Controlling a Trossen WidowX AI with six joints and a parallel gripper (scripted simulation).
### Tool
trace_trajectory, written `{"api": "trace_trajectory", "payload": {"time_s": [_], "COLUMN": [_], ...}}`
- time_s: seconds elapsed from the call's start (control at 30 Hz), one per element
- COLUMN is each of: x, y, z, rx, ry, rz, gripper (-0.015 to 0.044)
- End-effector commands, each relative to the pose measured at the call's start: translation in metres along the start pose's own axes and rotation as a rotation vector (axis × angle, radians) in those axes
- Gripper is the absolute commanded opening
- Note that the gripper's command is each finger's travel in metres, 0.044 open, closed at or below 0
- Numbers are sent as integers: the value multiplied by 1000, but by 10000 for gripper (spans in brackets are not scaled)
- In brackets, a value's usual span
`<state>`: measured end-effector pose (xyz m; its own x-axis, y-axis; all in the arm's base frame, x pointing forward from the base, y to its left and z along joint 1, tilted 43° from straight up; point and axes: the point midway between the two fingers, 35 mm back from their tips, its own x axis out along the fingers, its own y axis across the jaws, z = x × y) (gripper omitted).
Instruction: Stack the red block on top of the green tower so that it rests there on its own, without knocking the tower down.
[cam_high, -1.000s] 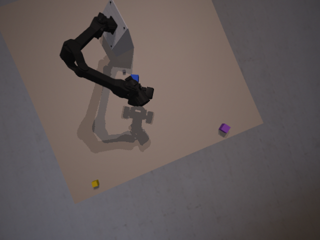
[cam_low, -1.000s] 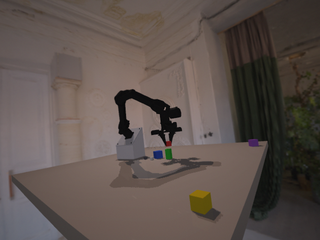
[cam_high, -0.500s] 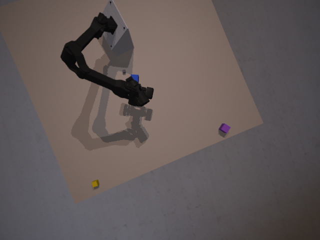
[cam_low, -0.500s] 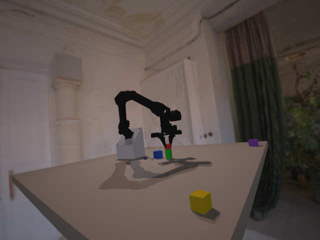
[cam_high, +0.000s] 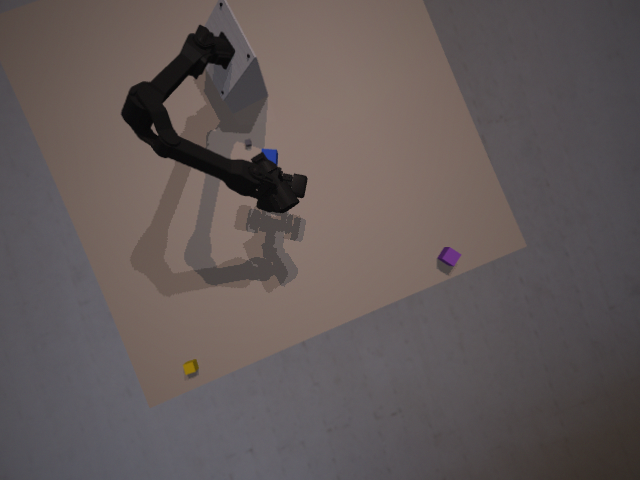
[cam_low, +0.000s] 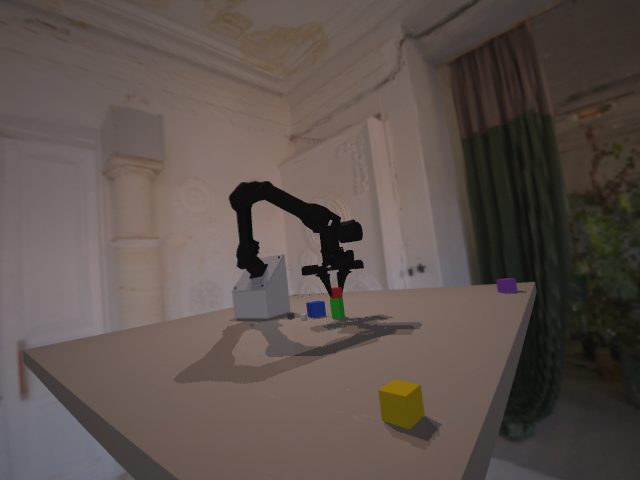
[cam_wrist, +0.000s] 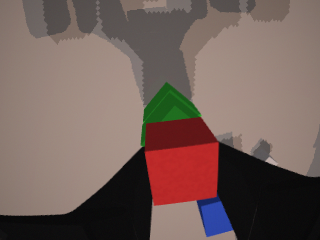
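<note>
The red block (cam_low: 336, 292) (cam_wrist: 183, 175) is between the fingers of my gripper (cam_low: 336, 292) (cam_wrist: 178, 150), which is shut on it. The green tower (cam_low: 337, 308) (cam_wrist: 170, 107) stands upright on the table, directly under the red block in the exterior view. No gap shows between them there; whether the block's weight rests on the tower I cannot tell. In the wrist view the tower shows past the far edge of the red block, which hides part of it. In the top view the arm hides the red block and the tower.
A blue block (cam_high: 270, 155) (cam_low: 315, 309) (cam_wrist: 215, 217) stands close beside the tower, towards the arm's base. Small grey and white bits lie near it. A purple block (cam_high: 449, 256) (cam_low: 506, 285) and a yellow block (cam_high: 190, 367) (cam_low: 401, 404) lie far off near the table's edge.
</note>
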<state>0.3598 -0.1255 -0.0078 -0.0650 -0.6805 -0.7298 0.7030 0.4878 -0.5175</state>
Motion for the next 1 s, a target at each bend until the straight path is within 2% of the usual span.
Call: {"api": "trace_trajectory", "payload": {"time_s": [0.0,0.53,0.97], "x": [0,0,0], "y": [0,0,0], "z": [0,0,0], "rx": [0,0,0], "ry": [0,0,0], "rz": [0,0,0], "gripper": [26,440,440]}}
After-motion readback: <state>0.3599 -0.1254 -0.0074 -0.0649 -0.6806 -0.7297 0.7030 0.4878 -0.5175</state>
